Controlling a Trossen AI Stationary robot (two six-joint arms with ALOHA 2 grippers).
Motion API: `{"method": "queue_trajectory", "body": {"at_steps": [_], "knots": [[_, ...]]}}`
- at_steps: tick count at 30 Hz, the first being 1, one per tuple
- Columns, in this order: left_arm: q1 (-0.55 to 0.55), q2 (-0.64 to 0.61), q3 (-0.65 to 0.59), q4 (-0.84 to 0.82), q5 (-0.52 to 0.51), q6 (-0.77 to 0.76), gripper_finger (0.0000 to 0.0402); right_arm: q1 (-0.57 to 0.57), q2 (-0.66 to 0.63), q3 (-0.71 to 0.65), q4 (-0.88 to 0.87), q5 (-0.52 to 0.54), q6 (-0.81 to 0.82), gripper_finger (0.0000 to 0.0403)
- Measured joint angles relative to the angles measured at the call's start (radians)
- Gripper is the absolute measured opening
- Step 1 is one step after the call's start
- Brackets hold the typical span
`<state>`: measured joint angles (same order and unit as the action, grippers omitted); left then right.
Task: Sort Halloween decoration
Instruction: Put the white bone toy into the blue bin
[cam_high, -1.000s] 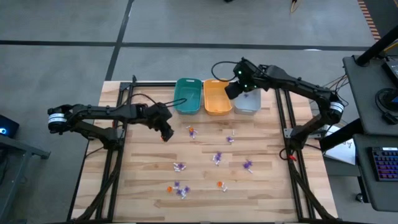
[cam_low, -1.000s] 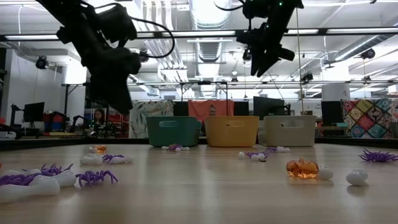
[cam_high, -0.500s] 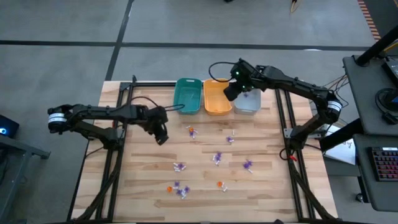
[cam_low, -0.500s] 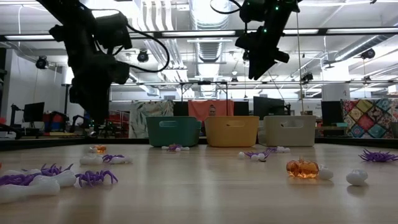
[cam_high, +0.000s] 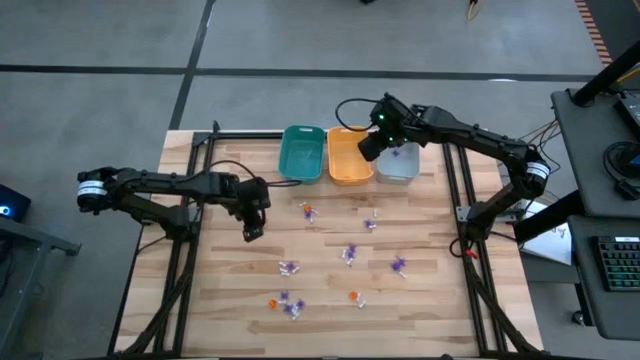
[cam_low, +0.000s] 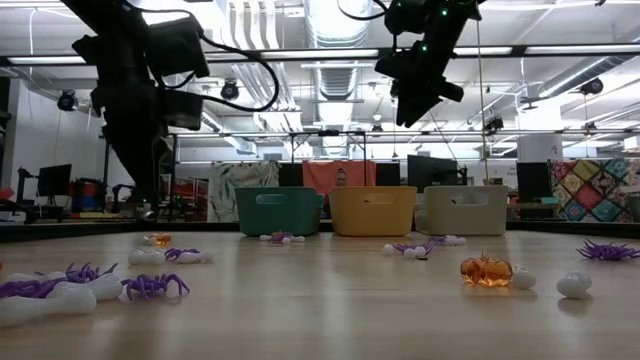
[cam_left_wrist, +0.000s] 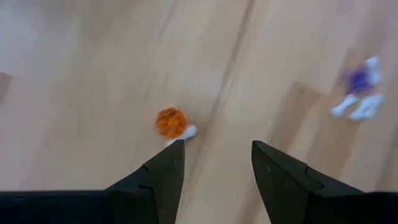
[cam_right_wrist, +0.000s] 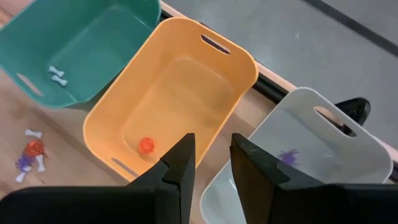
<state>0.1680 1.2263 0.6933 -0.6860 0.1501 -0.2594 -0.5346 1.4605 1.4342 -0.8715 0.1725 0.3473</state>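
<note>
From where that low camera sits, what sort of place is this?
Probably a robotics lab or workshop in an open industrial hall. Bare ducts and lights run overhead, computer monitors stand on desks behind, and two robot arms work at a framed wooden table.

Robotics lab: exposed ceiling ducts (cam_low: 330, 20), monitors (cam_low: 52, 180), wooden test table (cam_high: 420, 300).
</note>
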Motion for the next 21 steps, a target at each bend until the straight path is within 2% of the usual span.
{"method": "queue_trajectory", "body": {"at_steps": [2, 4, 8, 14, 21], "knots": [[-0.018, 0.000, 0.003, 0.047, 0.068, -0.012, 0.0169, 0.000, 0.000, 0.000, -0.001, -0.001, 0.008, 0.0091], [-0.059, 0.000, 0.005, 0.096, 0.092, 0.002, 0.0169, 0.000, 0.000, 0.000, -0.001, -0.016, 0.009, 0.0091], [-0.150, 0.014, 0.005, 0.172, 0.019, 0.028, 0.0167, 0.000, 0.001, 0.000, -0.002, -0.020, 0.009, 0.0091], [-0.251, 0.066, 0.005, 0.250, -0.008, -0.010, 0.0166, 0.000, 0.001, 0.000, -0.002, -0.019, 0.003, 0.0091], [-0.313, 0.149, 0.005, 0.321, -0.032, -0.049, 0.0166, 0.015, -0.003, 0.000, -0.065, -0.022, -0.015, 0.0091]]}}
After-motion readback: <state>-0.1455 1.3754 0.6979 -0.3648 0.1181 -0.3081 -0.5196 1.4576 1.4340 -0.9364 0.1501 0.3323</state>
